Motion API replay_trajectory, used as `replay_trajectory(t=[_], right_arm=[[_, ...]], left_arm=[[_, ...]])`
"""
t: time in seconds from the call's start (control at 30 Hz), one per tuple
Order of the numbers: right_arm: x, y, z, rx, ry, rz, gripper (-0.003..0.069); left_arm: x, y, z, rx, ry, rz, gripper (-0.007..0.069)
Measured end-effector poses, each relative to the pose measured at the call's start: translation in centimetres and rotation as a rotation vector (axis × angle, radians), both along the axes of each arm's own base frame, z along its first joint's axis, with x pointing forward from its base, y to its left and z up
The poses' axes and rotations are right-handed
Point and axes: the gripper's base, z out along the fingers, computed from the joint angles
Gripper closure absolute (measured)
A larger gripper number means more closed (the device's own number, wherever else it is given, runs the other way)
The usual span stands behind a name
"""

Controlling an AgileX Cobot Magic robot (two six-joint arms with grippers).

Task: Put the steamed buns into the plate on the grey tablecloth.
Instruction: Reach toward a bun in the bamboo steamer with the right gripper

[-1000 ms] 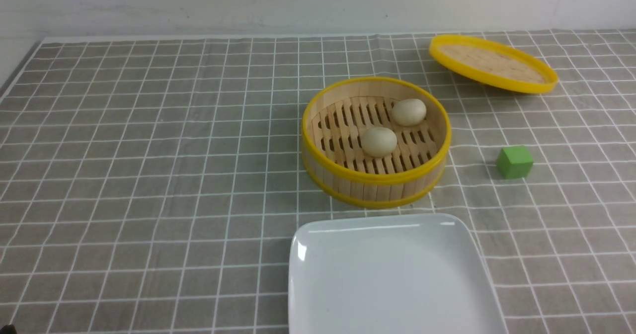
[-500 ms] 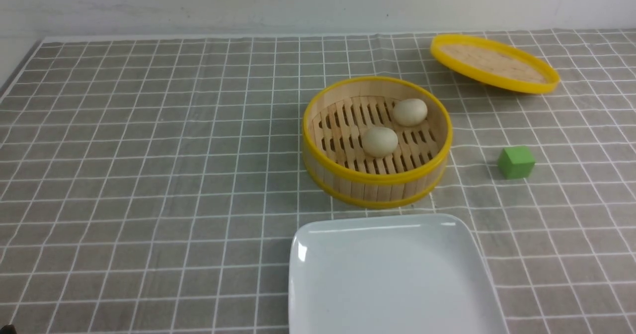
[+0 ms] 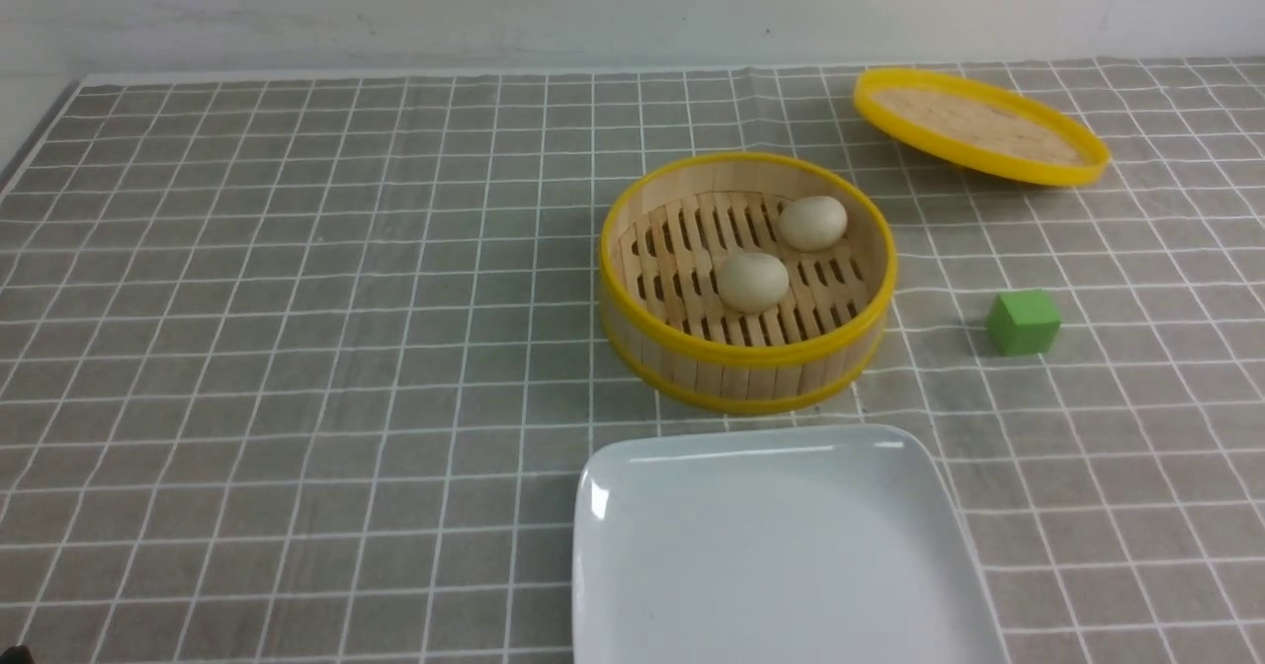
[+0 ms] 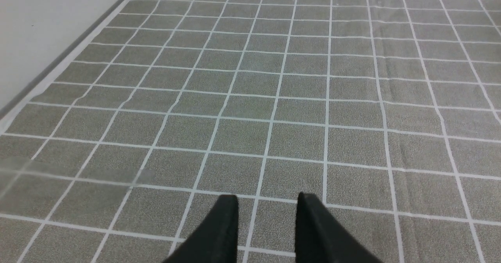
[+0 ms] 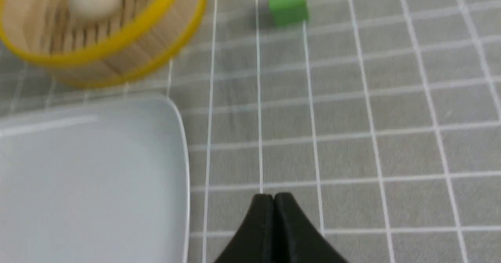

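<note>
My right gripper (image 5: 274,195) is pressed together; my left gripper (image 4: 267,196) is spread. The buns (image 3: 753,281) sit right of the middle, nearer the right one.

Of the robot's body, little beyond fingers shows. The left gripper (image 4: 267,204) has two matte black fingers (image 4: 219,231), smooth wedges (plastic or rubber, hard to tell) that are broad at the base and narrow to blunt tips. The right gripper (image 5: 273,198) has the same black fingers (image 5: 256,227), slightly blurred. In the front view, a dark sliver (image 3: 10,656) sits at the 7 o'clock corner; whether it belongs to an arm is unclear.
</note>
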Motion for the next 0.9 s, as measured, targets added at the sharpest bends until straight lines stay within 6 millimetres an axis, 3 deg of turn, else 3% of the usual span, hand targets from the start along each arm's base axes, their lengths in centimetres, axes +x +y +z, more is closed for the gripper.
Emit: replay_trajectory(t=[0.1, 0.2, 0.27, 0.3, 0.37, 0.53, 0.7, 0.9], right_arm=[[3.2, 0.9, 0.1, 0.022, 0.056, 0.122, 0.0638], [5.4, 1.7, 0.7, 0.074, 0.029, 0.2, 0.0602], [7.9, 2.8, 1.6, 0.094, -0.025, 0.305, 0.0545], [8.1, 2.9, 1.6, 0.089, -0.028, 0.315, 0.0545], [10.9, 5.1, 2.9, 0.081, -0.064, 0.424, 0.0492], [16.2, 9.4, 3.8, 0.027, -0.059, 0.517, 0.0444], [21.6, 11.9, 2.3, -0.105, -0.01, 0.502, 0.0372], [25.7, 12.4, -0.4, -0.214, 0.024, 0.459, 0.0308]], left_arm=[[0.0, 0.0, 0.0, 0.0, 0.0, 0.0, 0.0384], [0.0, 0.0, 0.0, 0.0, 0.0, 0.0, 0.0384], [0.0, 0.0, 0.0, 0.0, 0.0, 0.0, 0.0384], [0.0, 0.0, 0.0, 0.0, 0.0, 0.0, 0.0384], [0.0, 0.0, 0.0, 0.0, 0.0, 0.0, 0.0384], [0.0, 0.0, 0.0, 0.0, 0.001, 0.0, 0.0384], [0.0, 0.0, 0.0, 0.0, 0.001, 0.0, 0.0384], [0.0, 0.0, 0.0, 0.0, 0.001, 0.0, 0.0384]])
